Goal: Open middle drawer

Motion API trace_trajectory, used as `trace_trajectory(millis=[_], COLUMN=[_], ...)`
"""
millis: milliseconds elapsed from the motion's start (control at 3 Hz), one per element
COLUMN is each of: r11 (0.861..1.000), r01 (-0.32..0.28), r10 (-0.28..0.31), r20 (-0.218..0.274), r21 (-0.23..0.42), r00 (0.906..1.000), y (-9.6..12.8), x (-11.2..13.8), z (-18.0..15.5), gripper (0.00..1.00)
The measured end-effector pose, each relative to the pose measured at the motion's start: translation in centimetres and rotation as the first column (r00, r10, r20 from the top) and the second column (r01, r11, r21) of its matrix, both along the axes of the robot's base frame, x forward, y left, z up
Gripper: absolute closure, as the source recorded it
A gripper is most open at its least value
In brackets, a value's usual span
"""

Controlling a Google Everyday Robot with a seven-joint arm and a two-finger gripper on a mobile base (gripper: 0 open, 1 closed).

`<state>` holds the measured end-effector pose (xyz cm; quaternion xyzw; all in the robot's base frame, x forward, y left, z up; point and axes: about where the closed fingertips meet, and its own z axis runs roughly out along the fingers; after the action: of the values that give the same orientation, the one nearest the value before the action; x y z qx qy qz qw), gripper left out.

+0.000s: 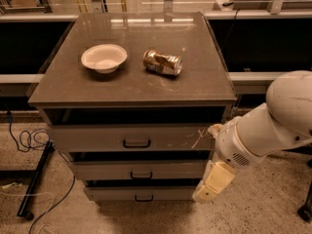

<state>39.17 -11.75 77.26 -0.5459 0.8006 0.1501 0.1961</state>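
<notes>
The gripper (206,187) hangs at the right front corner of the cabinet (131,94), angled down and to the left, at the level of the lower drawer fronts. Whether it is open or closed cannot be told from this view. It holds nothing and appears clear of every front, though contact at the corner cannot be ruled out. The middle drawer (97,170) lies between the scratched top drawer (87,138) and the slim bottom drawer (107,194). Its front looks closed. Its black loop handle (141,175) sits at the centre, well to the left of the gripper. Step in hand, by judgement: approach, grasp not yet made. The next move calls for travel leftward along the front, alignment with the loop handle at its height, closure on the loop, then a straight pull away from the cabinet. On top, the white bowl (104,57) and crushed can (162,62) are not involved.
</notes>
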Motion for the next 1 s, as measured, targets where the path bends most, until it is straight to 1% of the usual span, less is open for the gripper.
trace_trajectory(millis=[333,667,1000], r11=[1.000,0.999,0.995], r01=[-0.009,-0.026,-0.019], r10=[0.009,0.026,0.017], r20=[0.005,-0.005,0.024], r21=[-0.011,0.026,0.094], r00=[0.9999,0.9996,0.9996], y=[0.6,1.7,2.4], x=[-0.2,-0.3,1.1], z=[-0.7,-4.2,-8.5], gripper=[0.00,0.00,0.00])
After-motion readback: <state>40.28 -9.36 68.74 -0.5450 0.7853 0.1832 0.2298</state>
